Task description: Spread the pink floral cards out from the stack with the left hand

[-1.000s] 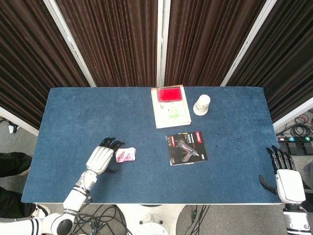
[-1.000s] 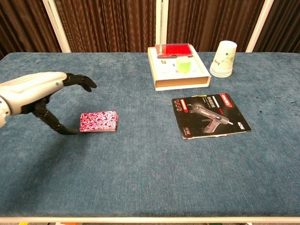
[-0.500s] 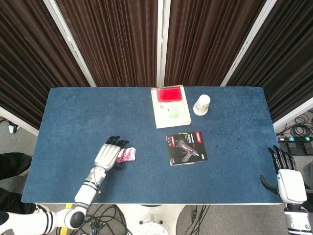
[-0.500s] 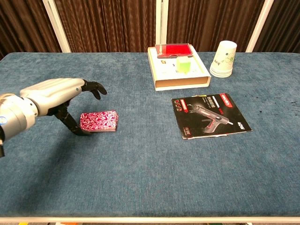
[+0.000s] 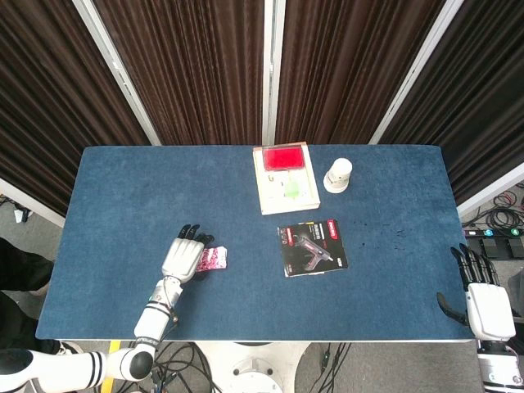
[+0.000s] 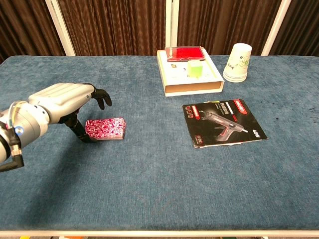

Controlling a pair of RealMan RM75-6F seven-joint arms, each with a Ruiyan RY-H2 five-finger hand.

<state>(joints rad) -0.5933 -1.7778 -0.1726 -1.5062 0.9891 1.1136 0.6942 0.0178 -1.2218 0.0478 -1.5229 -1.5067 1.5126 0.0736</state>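
Left hand (image 6: 65,97) arched over card stack (image 6: 104,129), thumb at left edge.

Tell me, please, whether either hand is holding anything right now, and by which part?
Nothing is held. The left hand arches over the card stack; the right hand is empty.

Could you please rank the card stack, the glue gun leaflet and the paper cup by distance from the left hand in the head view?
1. Card stack: right beside the left hand.
2. Glue gun leaflet: mid-table, off to the hand's right.
3. Paper cup: far side of the table, beyond the leaflet.
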